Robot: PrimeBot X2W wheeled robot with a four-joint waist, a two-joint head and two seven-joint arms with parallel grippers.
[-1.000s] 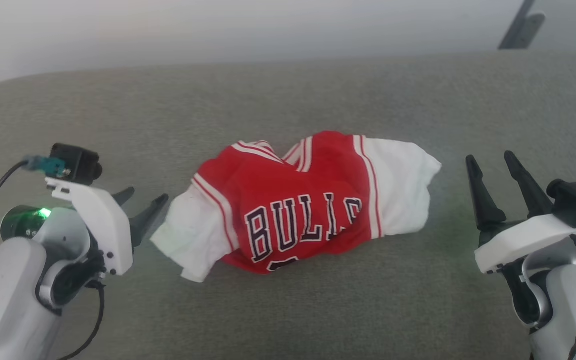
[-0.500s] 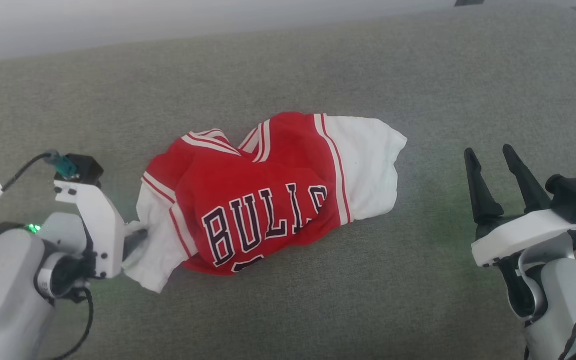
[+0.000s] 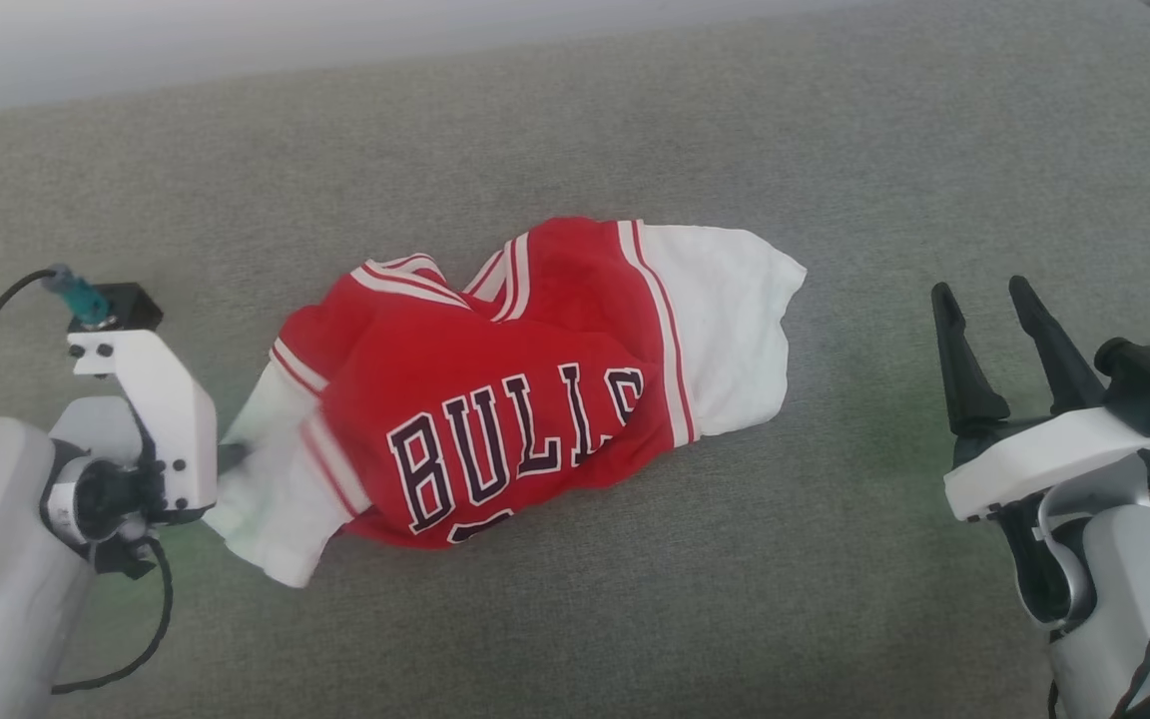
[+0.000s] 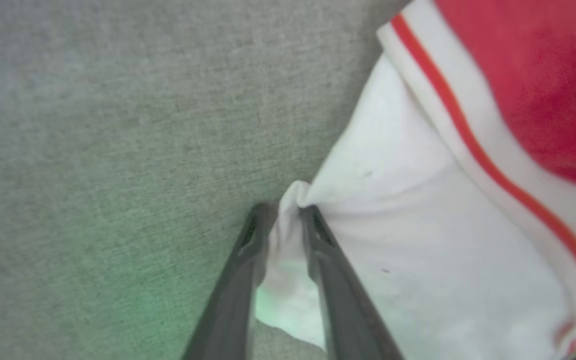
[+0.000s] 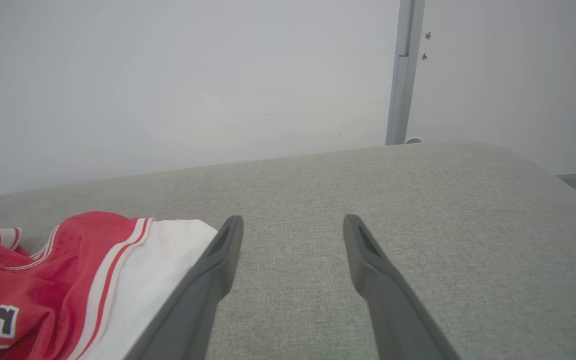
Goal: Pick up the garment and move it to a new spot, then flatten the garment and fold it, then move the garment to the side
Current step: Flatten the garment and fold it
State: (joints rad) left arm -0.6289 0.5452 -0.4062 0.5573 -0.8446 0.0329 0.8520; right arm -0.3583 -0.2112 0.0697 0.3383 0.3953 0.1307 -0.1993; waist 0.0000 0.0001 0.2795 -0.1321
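The garment [image 3: 495,399], a small red jersey with white sleeves and black "BULLS" lettering, lies crumpled on the grey cushion [image 3: 575,130]. My left gripper [image 3: 226,459] is at its left white sleeve; the left wrist view has the gripper [image 4: 284,212] closing on a pinch of that white sleeve [image 4: 393,240], cloth bunched between the dark fingers. My right gripper [image 3: 984,300] stands open to the right of the garment, apart from it. In the right wrist view the right gripper [image 5: 292,222] is open over bare cushion, with the garment [image 5: 68,280] at lower left.
The grey cushion's far edge meets a pale wall [image 5: 168,75]. A grey vertical post [image 5: 402,70] stands behind the cushion's right end, where the surface curves down [image 5: 558,190].
My left gripper went from open beside the sleeve to closing on it. The head camera has tilted and shifted. The right gripper stays open, slightly higher in view.
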